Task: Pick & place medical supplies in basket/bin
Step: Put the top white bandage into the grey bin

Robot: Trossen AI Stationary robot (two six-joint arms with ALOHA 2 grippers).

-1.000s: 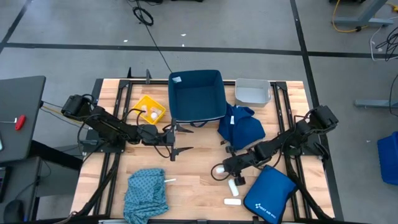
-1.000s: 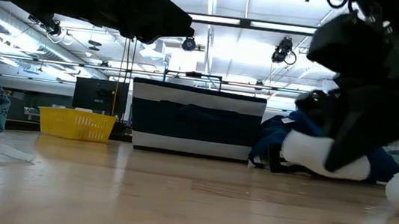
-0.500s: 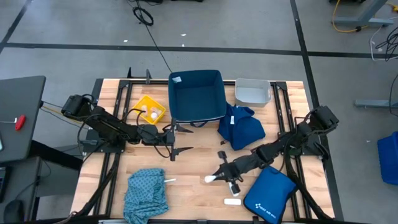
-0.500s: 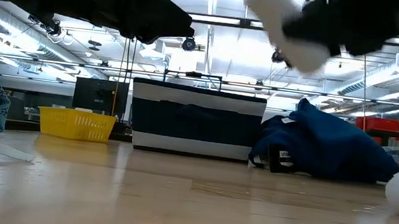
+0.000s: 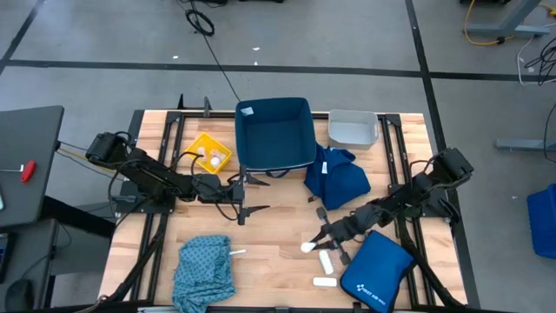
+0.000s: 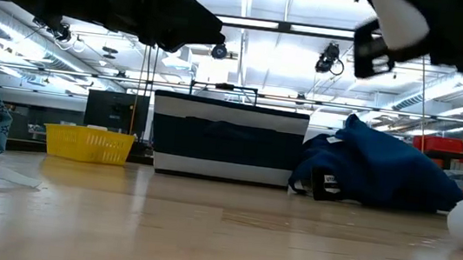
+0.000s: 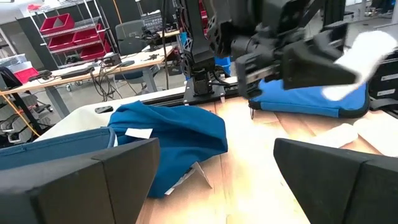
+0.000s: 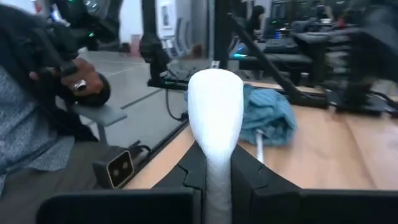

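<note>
Lower right of the overhead frame: the right pincer (image 5: 320, 246) is clamped on a white packet (image 5: 307, 248), and its wrist camera shows why the grip looks safe, since the two fingers pinch the packet's (image 8: 215, 118) lower end and the rounded end stands free above them. It hangs clear of the counter (image 5: 269, 261), so this reads as a carry, with the drop into a tub not yet made. The arm stretches long and low from the right edge toward centre, wrist turned inward. Just beneath it two more white packets (image 5: 325, 262) lie flat on the wood beside the royal-blue pouch (image 5: 375, 271).

Lower left, the teal cloth (image 5: 204, 270) sits crumpled and untouched.

Mid-frame left, the left pincer (image 5: 249, 195) waits with fingers wide apart, holding nothing, its arm folded in from the left edge.

Centre right, the dark blue cloth (image 5: 335, 180) is heaped beside the tubs.

Top of the counter: the yellow tub (image 5: 211, 153), the navy tub (image 5: 274, 133) and the grey tub (image 5: 354, 128) stand in a row, well apart from the carried packet.
</note>
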